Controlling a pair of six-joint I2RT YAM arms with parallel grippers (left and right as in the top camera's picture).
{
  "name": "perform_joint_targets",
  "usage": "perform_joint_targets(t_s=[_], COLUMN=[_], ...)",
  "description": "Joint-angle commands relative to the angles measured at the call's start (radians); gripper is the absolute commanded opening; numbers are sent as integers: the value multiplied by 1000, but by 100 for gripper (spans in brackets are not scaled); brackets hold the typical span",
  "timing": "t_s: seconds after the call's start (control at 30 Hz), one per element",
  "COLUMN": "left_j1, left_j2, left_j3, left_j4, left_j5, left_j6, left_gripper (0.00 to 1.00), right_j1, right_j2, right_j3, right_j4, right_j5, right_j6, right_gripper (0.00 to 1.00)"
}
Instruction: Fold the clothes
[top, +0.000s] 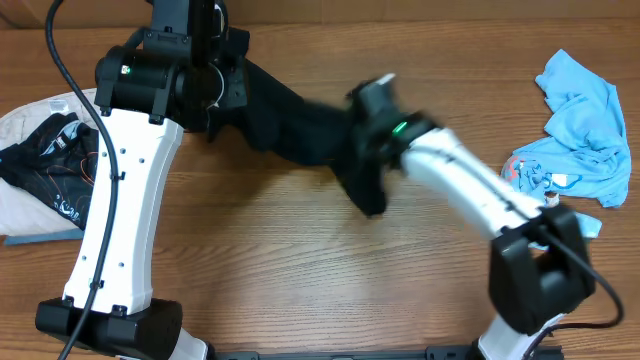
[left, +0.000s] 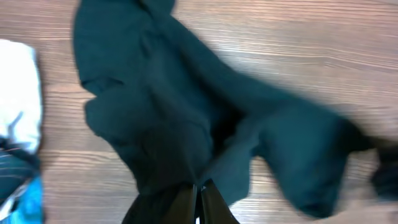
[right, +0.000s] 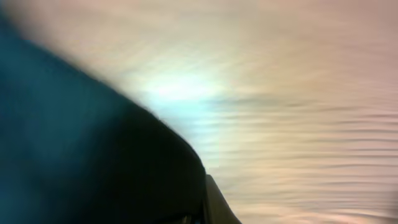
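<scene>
Surface: brown wood-grain table (top: 300, 280). Largest item on it is a dark teal-black fabric garment (top: 300, 125), drawn out in a band across the upper middle of the overhead view. Its long axis runs from upper left to lower right, arm to arm, and the lower-right end droops in a bunch under the right arm's wrist. The left wrist view shows the garment (left: 186, 106) rumpled and spreading away from the fingers.

Not in play: light-blue crumpled cloth (top: 585, 125) at the table's right edge, well apart from the garment. A black-and-white heap of fabric (top: 45, 165) lies at the left edge, beside the left arm.

Left gripper (top: 215, 95) sits at the upper-left end of the band. In its wrist view the left gripper (left: 199, 190) has its jaws pressed together with cloth pinched at the tips — a firm hold.

Right gripper (top: 368, 150) is at the lower-right end, motion-smeared. Its wrist view is too blurred: dark cloth lies up against one finger's edge, but I cannot tell how far the jaws stand apart or whether they grip.

Judgement: the garment lies between the two grippers, one at each end. The next move turns on that axis — drawing the ends apart along it should flatten the band before any fold. Risk: the bunched right end slips.
</scene>
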Motion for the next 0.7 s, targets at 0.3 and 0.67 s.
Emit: perform_joint_targets(t_s=[0.3,0.67], left_j1=[6,6], left_j2=[-15,-15], left_j3=[31,31], left_j4=[-23,-18], left_j5=[-113,-113], left_j6=[23,23], left_gripper=[4,4], right_j1=[-491,-369], right_j2=[-30,-30], right_j3=[283,2], right_j4=[-299,-343], right_j5=[-350,-560], right_j6=[48,-80], right_gripper=[84,86])
